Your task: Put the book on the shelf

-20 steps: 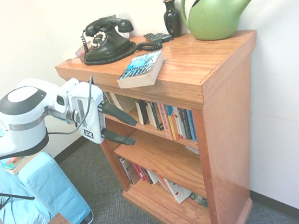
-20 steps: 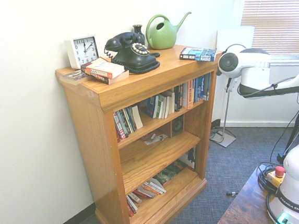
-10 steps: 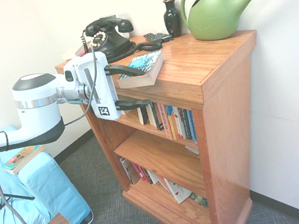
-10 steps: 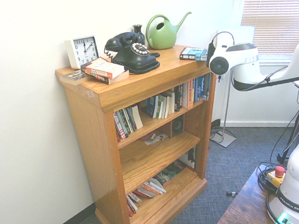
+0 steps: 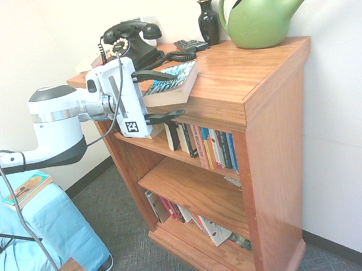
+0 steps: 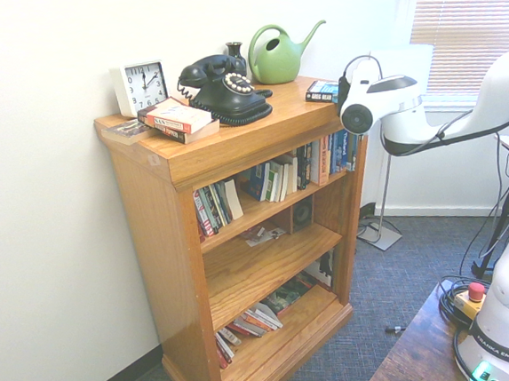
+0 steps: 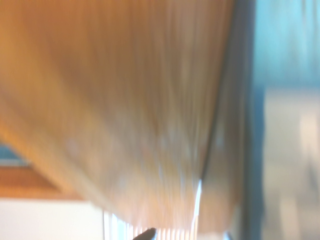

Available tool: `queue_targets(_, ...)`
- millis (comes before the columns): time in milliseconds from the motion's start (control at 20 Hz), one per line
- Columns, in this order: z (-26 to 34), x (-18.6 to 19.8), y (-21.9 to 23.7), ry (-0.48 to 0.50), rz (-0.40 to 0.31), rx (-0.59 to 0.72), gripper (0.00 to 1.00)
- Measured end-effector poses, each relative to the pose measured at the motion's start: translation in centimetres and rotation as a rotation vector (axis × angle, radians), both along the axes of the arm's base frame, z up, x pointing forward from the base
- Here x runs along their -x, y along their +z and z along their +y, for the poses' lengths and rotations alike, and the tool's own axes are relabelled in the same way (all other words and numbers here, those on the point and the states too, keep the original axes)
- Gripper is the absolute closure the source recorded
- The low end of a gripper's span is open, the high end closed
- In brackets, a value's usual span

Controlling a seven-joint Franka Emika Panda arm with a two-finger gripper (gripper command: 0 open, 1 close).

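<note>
**Wide open at the bookcase edge, and plenty that could slip**

My end effector (image 5: 163, 95) is level, spread as wide as it goes, and it holds nothing. One finger lies above the near end of the book (image 5: 173, 82), the other hangs below it, in front of the thick overhanging top (image 5: 240, 82) of the bookcase, so only the book sits between them. The book lies flat on the top, its near corner at the front edge, well above the shelf (image 5: 201, 163) it is meant for.

I judge the main risk is the lower finger catching the wood as it closes: the grip would then jam on the overhang, not lift the paperback. If I push further in before closing, the upper finger could shove the book toward the black telephone (image 5: 127, 46) or skew it round. A grip on just the near corner would let the heavy paperback droop or fan open. The shelf is also crowded with upright books (image 5: 205, 147), so the gap for sliding it in looks tight. My wrist view is blurred wood and helps little.
</note>
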State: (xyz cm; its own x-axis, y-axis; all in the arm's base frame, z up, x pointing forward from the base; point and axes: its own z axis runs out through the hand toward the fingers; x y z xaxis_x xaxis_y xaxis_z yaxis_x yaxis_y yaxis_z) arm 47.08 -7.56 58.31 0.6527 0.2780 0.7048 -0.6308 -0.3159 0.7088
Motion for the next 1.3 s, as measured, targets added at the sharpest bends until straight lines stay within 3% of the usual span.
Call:
queue_targets(300, 0.4, -2.1, -0.5, -0.010, 0.013, 0.013, 0.00)
queue_targets(350, 0.4, -2.2, -0.6, -0.014, 0.014, 0.015, 1.00)
queue_targets(1300, 2.6, -2.4, -1.4, -0.026, 0.025, 0.029, 1.00)
